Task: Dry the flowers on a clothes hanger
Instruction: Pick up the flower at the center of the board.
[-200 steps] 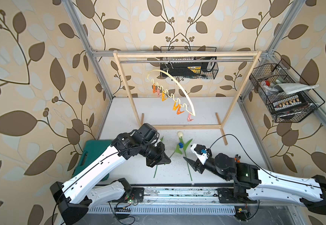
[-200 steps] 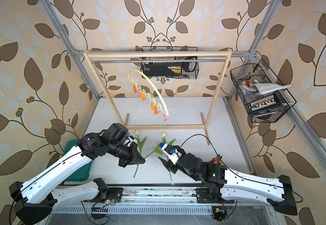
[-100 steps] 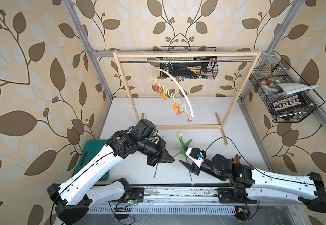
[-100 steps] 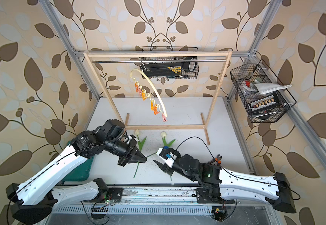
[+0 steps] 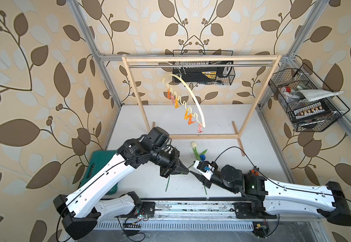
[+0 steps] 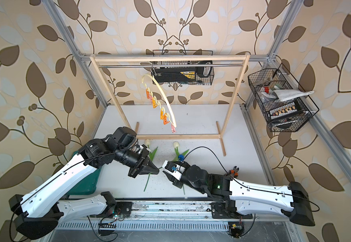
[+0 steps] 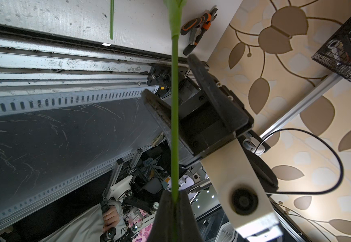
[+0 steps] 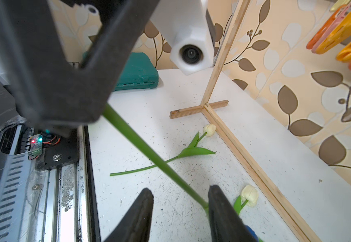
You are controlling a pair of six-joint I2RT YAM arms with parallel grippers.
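My left gripper point(image 5: 187, 171) point(image 7: 174, 198) is shut on the thin green stem point(image 7: 174, 104) of a tulip and holds it off the table. That stem point(image 8: 149, 152) runs across to my right gripper point(image 5: 194, 174) point(image 8: 181, 189), which is open around it, with the stem resting against one finger point(image 8: 218, 207). The blue head point(image 5: 202, 157) shows just behind that finger. Two cream-white flowers point(image 6: 147, 142) point(image 6: 176, 144) lie on the white table point(image 5: 222, 167). The cream clothes hanger point(image 5: 191, 92) hangs from the rod, with orange, yellow and pink clothespins point(image 5: 188, 117) below its arc.
The wooden-framed rack point(image 5: 199, 59) stands across the back of the table, its foot bar point(image 8: 252, 165) close to the flowers. A green case point(image 5: 99, 163) lies at the left edge and orange-handled pliers point(image 6: 234, 170) at the right. Wire baskets point(image 5: 304, 104) point(image 5: 204, 73) hang on the walls.
My left gripper has raised the stem a little and turned slightly. The right gripper has come in to the left around the stem, and its jaws have narrowed.
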